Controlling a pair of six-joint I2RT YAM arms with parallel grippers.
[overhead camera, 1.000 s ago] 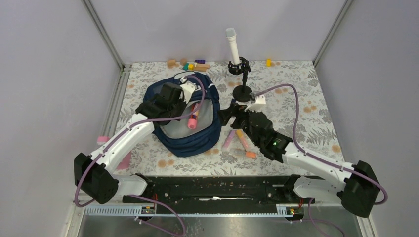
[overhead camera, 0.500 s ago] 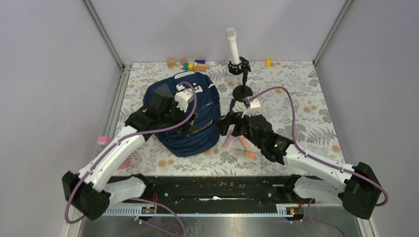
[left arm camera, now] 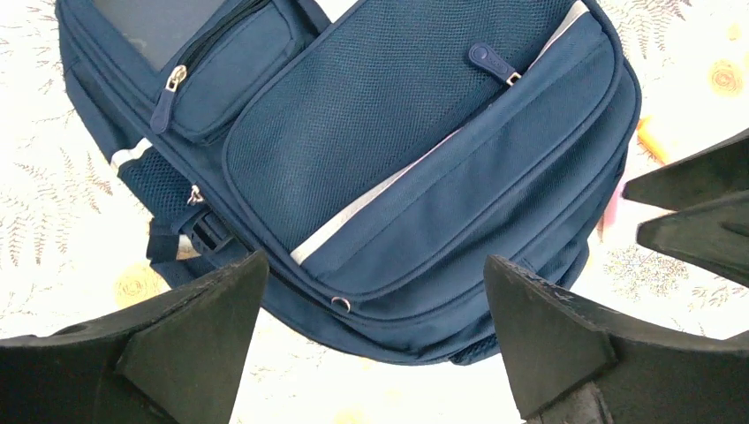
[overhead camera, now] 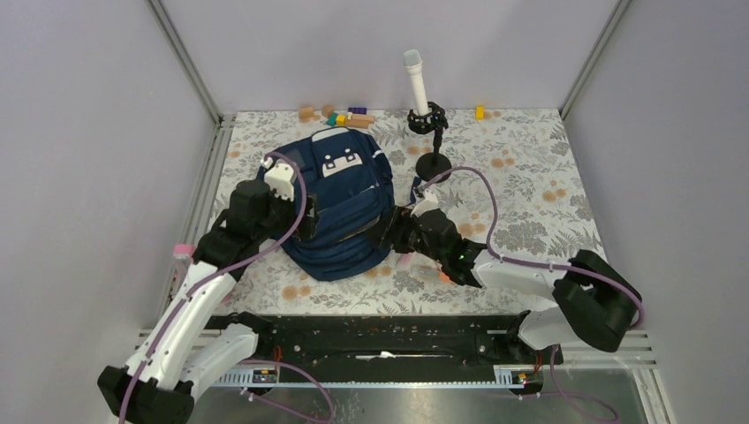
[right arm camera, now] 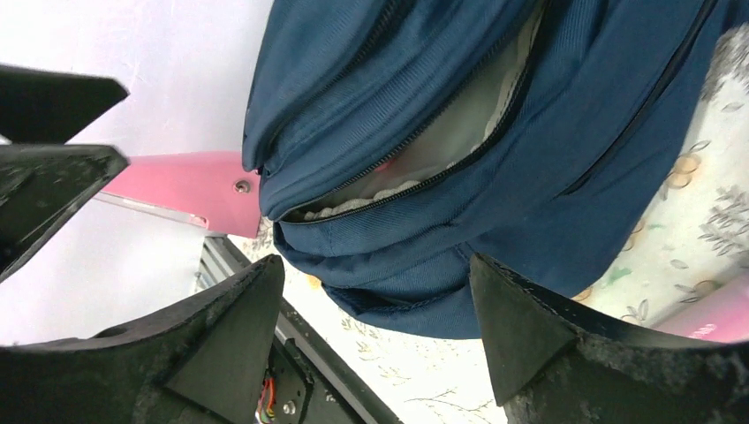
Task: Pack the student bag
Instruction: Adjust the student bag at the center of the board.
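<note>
The student bag (overhead camera: 349, 199) is a navy backpack lying flat on the flowered table, front pockets up. In the left wrist view the bag (left arm camera: 415, 150) fills the frame above my left gripper (left arm camera: 375, 300), which is open with nothing between its fingers. That left gripper (overhead camera: 311, 223) hovers at the bag's near-left side. My right gripper (overhead camera: 382, 232) is at the bag's near-right edge, open and empty. In the right wrist view the right gripper (right arm camera: 375, 305) faces the bag (right arm camera: 495, 203), whose zipper gapes to show grey lining (right arm camera: 442, 141) and a bit of pink inside.
A microphone on a black stand (overhead camera: 431, 132) rises to the right of the bag. Coloured blocks (overhead camera: 349, 115) and a yellow block (overhead camera: 480, 111) lie at the back. Markers (overhead camera: 444, 276) lie under the right arm. A pink-capped item (overhead camera: 183, 251) sits at the left rail.
My left gripper has opened, let go of the bag's flap and pulled back to the near left. The flap has dropped over the pink-capped marker. My right gripper has moved left to the bag.
</note>
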